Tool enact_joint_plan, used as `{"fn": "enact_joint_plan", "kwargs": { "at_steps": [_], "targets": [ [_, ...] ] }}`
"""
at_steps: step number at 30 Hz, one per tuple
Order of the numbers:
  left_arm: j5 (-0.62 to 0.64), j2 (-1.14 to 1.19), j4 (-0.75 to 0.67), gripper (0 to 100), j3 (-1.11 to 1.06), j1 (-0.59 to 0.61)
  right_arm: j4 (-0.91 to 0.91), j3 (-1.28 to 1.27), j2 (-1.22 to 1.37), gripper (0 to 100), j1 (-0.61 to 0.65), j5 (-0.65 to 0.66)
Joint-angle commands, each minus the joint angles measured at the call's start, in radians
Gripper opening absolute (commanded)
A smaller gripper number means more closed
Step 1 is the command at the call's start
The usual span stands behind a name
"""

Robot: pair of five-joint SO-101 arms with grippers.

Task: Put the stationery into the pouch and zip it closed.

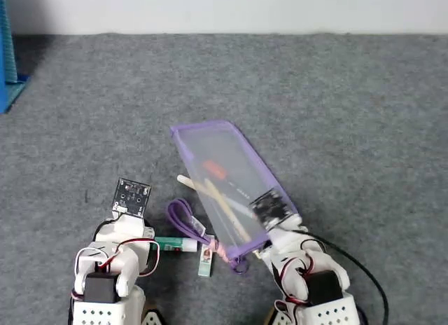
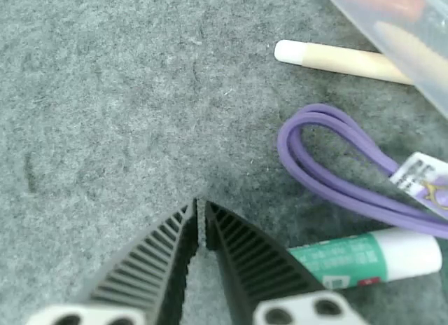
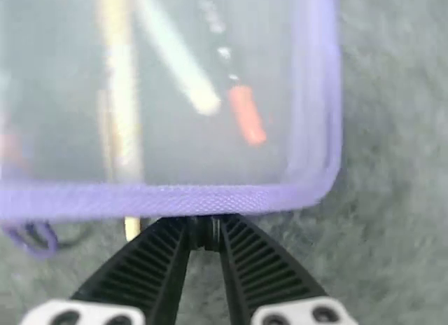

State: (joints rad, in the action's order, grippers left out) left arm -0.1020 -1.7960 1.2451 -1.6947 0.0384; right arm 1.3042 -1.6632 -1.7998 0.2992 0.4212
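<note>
The clear pouch with purple trim lies slanted on the grey carpet, with pens and a red item under it. A cream pen sticks out from under its side. My right gripper is shut on the pouch's purple edge, at the end nearest the right arm. My left gripper is shut with nothing in it, just above bare carpet. Close by it lie the purple strap loop and a green and white glue stick. In the high view the glue stick lies beside the left arm.
A small tag hangs by the pouch's pink zipper pull. A blue object stands at the far left edge. A white wall runs along the back. Open carpet spreads behind and to the right of the pouch.
</note>
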Motion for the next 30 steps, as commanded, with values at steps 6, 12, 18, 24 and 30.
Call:
{"fn": "enact_joint_plan", "kwargs": {
  "at_steps": [6,12,18,24,30],
  "targets": [
    [-0.008,-0.003,0.005,2,0.012,-0.006,-0.266,0.023,-0.015,1.1,0.045,0.172],
    [-0.008,-0.003,0.005,2,0.012,-0.006,-0.504,0.017,-0.013,1.4,0.051,-0.057],
    [-0.008,-0.003,0.005,2,0.012,-0.006,-0.627,0.017,-0.005,1.4,0.127,-0.068],
    [-0.008,-0.003,0.005,2,0.012,-0.006,-0.688,0.02,-0.004,1.4,0.131,-0.068],
    [-0.008,-0.003,0.005,2,0.012,-0.006,-0.679,0.015,-0.004,1.4,0.131,-0.068]
  ]
}}
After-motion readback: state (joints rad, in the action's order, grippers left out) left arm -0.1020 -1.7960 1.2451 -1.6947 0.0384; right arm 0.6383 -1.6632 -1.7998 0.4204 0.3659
